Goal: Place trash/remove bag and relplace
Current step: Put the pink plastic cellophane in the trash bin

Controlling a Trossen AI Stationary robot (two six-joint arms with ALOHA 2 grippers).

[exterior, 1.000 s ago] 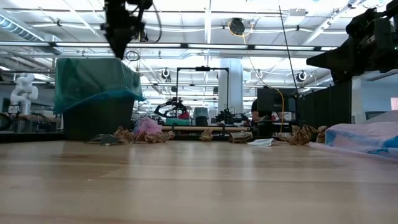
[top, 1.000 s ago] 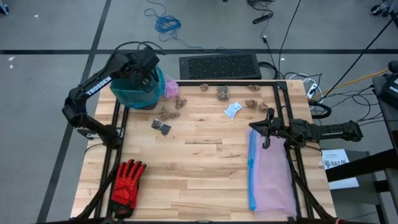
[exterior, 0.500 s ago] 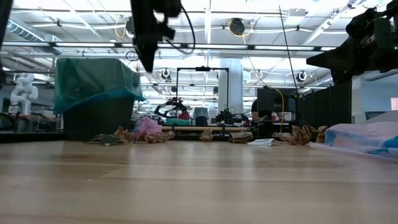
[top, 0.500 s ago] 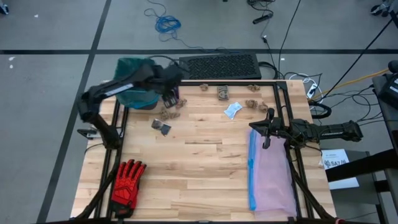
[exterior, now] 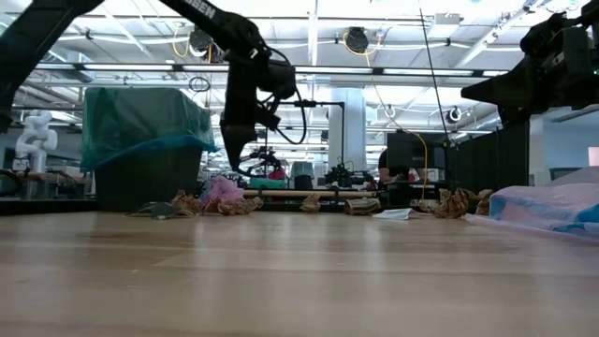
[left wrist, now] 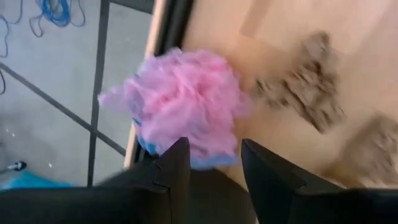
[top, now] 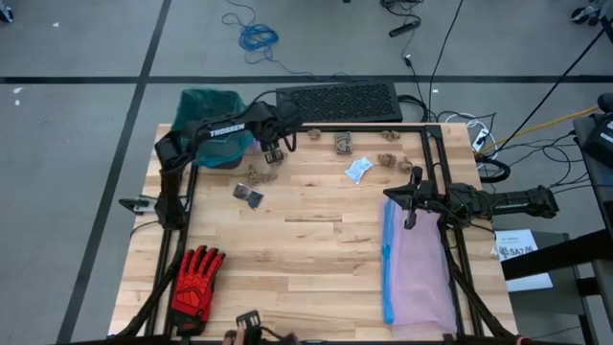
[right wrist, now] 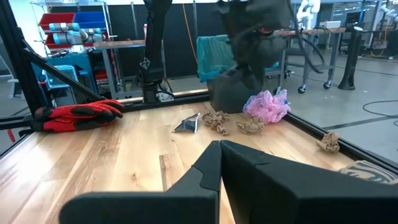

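Since a second ago my left gripper swings off the bin to the right and drops toward the far-left table edge, its fingers narrowing but with a gap left, holding nothing. It hangs right over the pink piece, which sits just past my fingertips, against the table's far rail beside the bin. That piece is a round crumpled puff with no clear long axis.

One teal bag lines the bin, mouth up. Brown lumps: I count about seven across the far half of the table, two of them just near of my left gripper. One dark scrap lies nearer still, and one pale blue scrap lies to the right, at mid-table.

One red glove lies at the near-left, fingers toward the far side. One lilac bag lies flat at the right, long axis near to far. My right gripper waits at its far end, fingers pressed together, empty.
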